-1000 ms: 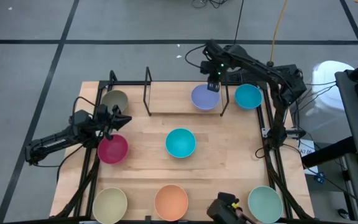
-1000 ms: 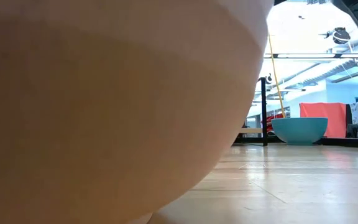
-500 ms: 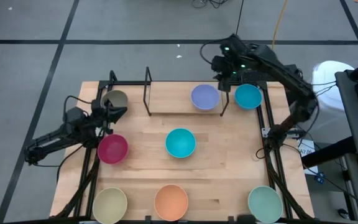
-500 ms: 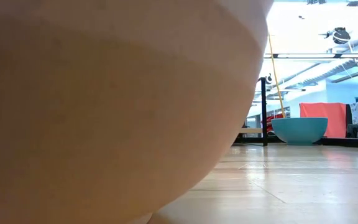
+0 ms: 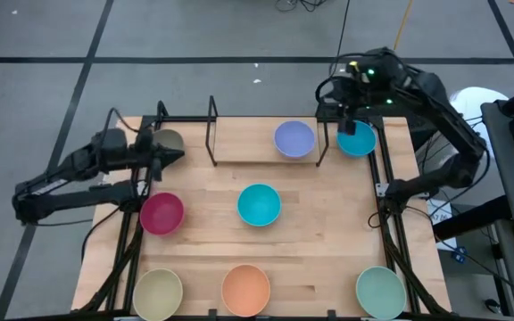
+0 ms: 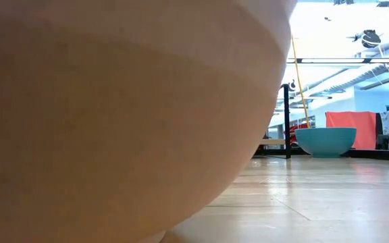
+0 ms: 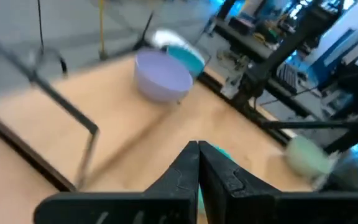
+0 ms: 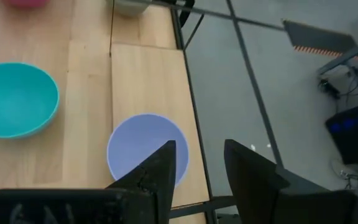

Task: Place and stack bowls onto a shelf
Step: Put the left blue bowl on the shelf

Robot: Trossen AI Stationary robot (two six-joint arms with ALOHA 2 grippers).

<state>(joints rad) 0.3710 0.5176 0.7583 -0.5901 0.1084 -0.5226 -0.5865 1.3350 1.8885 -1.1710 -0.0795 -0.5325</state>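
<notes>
In the high view the lavender bowl (image 5: pixel 294 139) stands upright on the shelf (image 5: pixel 239 161), near its right end. The blue bowl (image 5: pixel 359 140) sits just right of the shelf. My right gripper (image 5: pixel 346 118) hovers open over the blue bowl's far-left rim; in the right wrist view its fingers (image 8: pixel 197 165) frame the lavender bowl (image 8: pixel 143 152) farther off. My left gripper (image 5: pixel 175 153) is shut (image 7: pixel 198 163) beside the olive-grey bowl (image 5: pixel 165 143) at the shelf's left end. The magenta bowl (image 5: pixel 161 214) and cyan bowl (image 5: pixel 259 204) rest on the table.
The cream bowl (image 5: pixel 158 292), orange bowl (image 5: pixel 245 290) and pale green bowl (image 5: pixel 380 292) line the table's near edge. The orange bowl (image 6: pixel 113 115) fills most of the low view, with the blue bowl (image 6: pixel 325 142) beyond. Black frame rods (image 5: pixel 391 223) run along the table's sides.
My right gripper has drawn away from the lavender bowl's far rim, toward the table's right, and now hangs over the blue bowl. My left gripper has moved from the magenta bowl's far rim toward the far edge, up beside the olive-grey bowl. No bowl has shifted.
</notes>
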